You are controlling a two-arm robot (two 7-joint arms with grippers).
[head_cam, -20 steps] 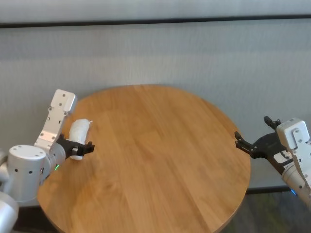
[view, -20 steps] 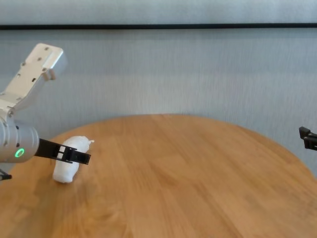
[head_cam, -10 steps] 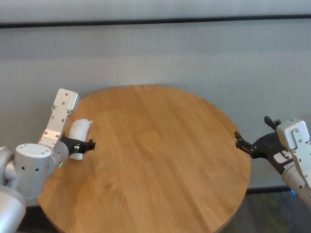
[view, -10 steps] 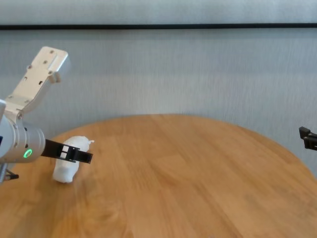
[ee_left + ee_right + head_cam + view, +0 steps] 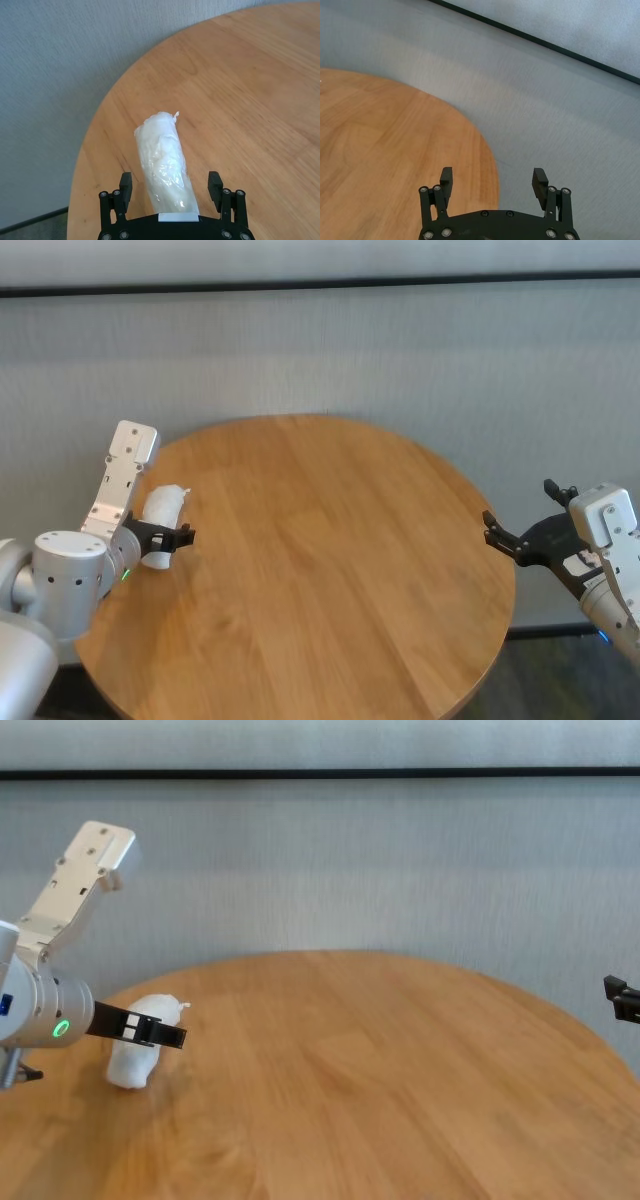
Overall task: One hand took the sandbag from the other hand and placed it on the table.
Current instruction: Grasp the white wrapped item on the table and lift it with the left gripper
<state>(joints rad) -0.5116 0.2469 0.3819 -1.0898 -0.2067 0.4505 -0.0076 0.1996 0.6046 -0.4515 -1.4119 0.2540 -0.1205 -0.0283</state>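
Observation:
The sandbag [image 5: 164, 506], a white lumpy pouch with a knotted tip, lies on the left part of the round wooden table [image 5: 330, 570]. My left gripper [image 5: 168, 540], the hand with the green ring, hovers at its near end. In the left wrist view the sandbag [image 5: 162, 155] runs lengthwise between the open left gripper [image 5: 170, 177], with a gap on each side. The chest view shows one black finger in front of the sandbag [image 5: 133, 1065]. My right gripper [image 5: 518, 502], with the blue ring, hangs open and empty just off the table's right edge; the right wrist view shows it [image 5: 492, 174] wide apart.
A grey textured wall with a dark horizontal strip stands behind the table. Bare wood [image 5: 380, 1100] stretches between the two arms. Past the table's rim [image 5: 487, 150] on the right, the grey wall, the dark floor and my right arm show.
My left wrist has shifted slightly over the sandbag's near end. The sandbag has stayed where it lies, and the right arm has not moved.

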